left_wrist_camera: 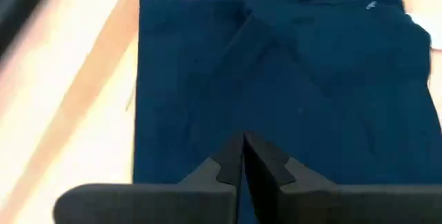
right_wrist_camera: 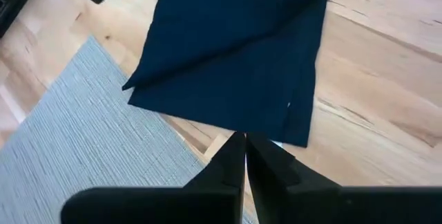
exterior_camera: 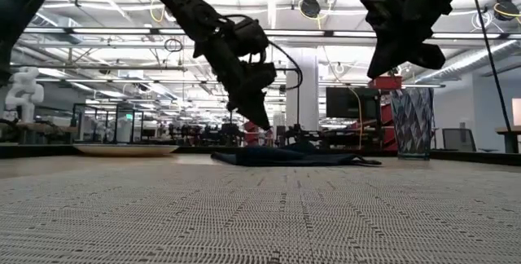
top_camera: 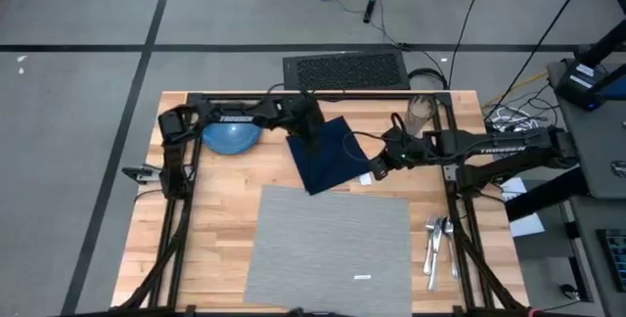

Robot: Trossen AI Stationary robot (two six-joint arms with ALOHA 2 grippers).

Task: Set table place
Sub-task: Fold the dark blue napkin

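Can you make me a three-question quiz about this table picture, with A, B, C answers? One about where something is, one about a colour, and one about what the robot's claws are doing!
1. Where is the cutlery?
A. right of the placemat
B. on the napkin
C. in the bowl

2. What colour is the napkin?
A. red
B. dark navy
C. yellow

3. How are the left gripper and right gripper?
A. both wide open
B. both shut and empty
C. both holding forks

Answers: 1 A, it lies on bare wood beside the mat. 2 B, both wrist views show navy cloth. 3 B, the fingers meet with nothing between.
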